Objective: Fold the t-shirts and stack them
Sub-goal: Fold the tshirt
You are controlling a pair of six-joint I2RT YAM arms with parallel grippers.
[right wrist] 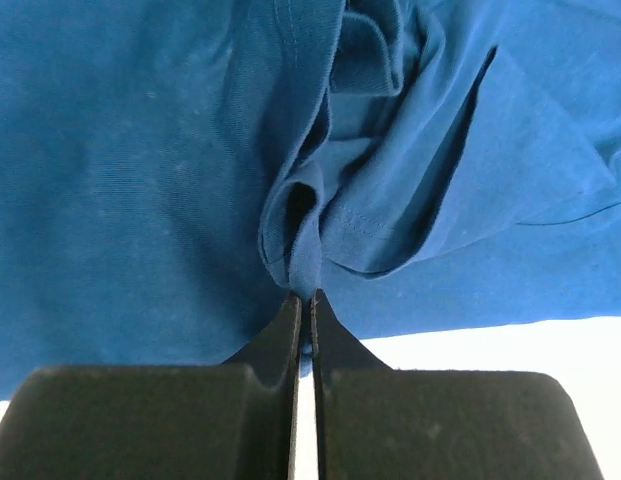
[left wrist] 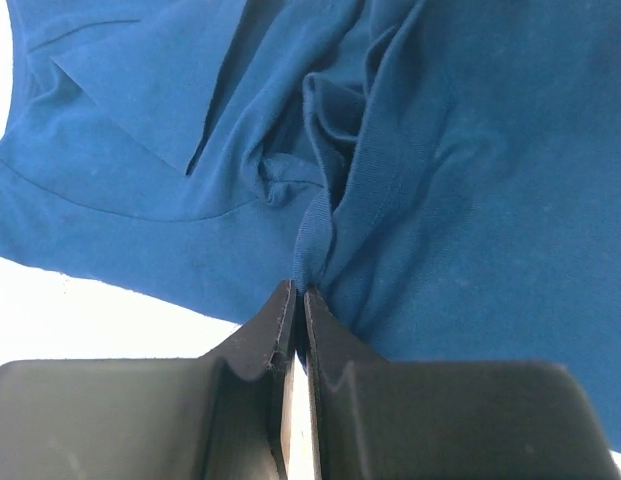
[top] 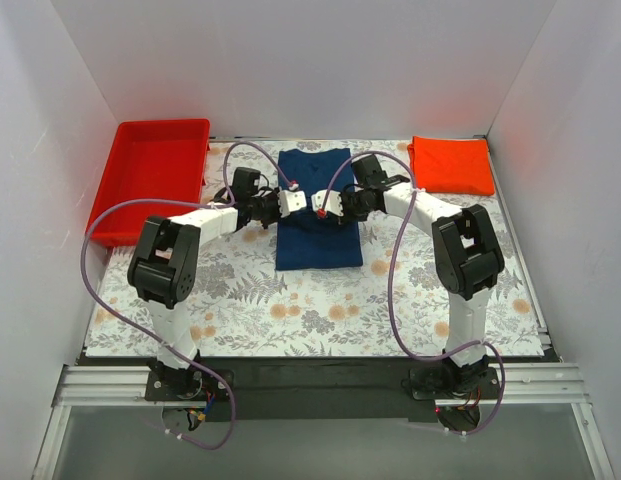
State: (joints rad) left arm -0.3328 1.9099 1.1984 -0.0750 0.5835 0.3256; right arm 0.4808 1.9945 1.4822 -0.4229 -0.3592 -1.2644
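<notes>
Navy t-shirt (top: 315, 245) is pinched in your left gripper (left wrist: 298, 298) and right gripper (right wrist: 304, 298), both clamped on bunched cloth. Lift them level, so the fold lands square.

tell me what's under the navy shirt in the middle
The navy shirt lies on the floral table cover, which shows around it. Anything directly beneath is hidden by the cloth. The left arm's fingers and the right arm's fingers pinch its folds.
</notes>
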